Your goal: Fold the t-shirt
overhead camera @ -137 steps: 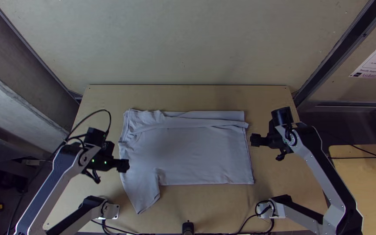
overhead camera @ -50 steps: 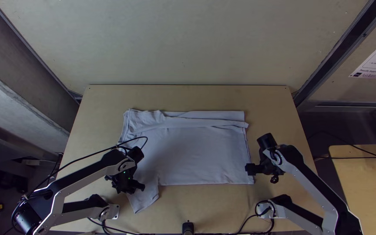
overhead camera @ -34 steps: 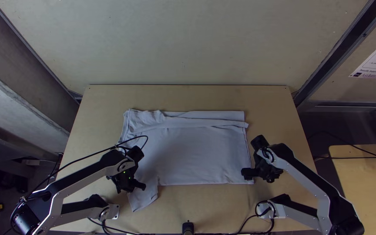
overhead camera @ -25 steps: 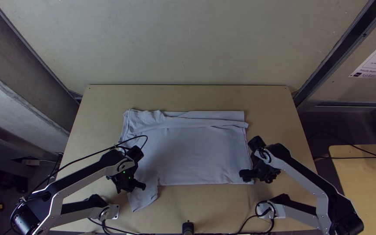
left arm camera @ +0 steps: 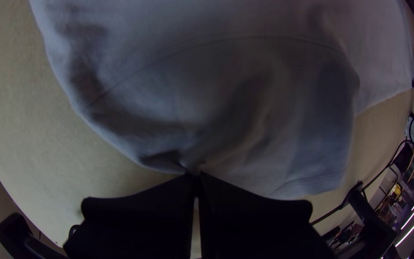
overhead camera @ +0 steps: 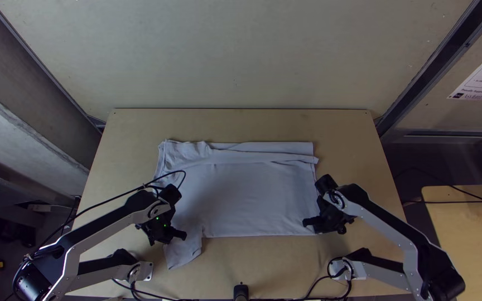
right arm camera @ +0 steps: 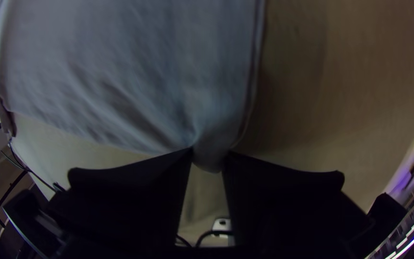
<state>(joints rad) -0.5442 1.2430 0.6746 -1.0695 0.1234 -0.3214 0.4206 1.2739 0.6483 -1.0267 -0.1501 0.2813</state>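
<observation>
Wooden bench [overhead camera: 241,125], bearing grey T-shirt [overhead camera: 252,195] mid-bench, spread, folded layers along far side. Left gripper [overhead camera: 182,235]: fingers pressed nearly together, pinching sleeve [overhead camera: 182,257] edge. Right gripper [overhead camera: 306,222]: fingers slightly apart, clamping near right corner [right arm camera: 209,160].

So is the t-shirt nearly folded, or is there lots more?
Partway, I think. The t-shirt's far side already looks folded over. The left gripper pinches the near sleeve, the right gripper a near corner. The near side isn't folded yet: its sleeve sticks out, so that's probably next, then maybe smaller folds.
</observation>
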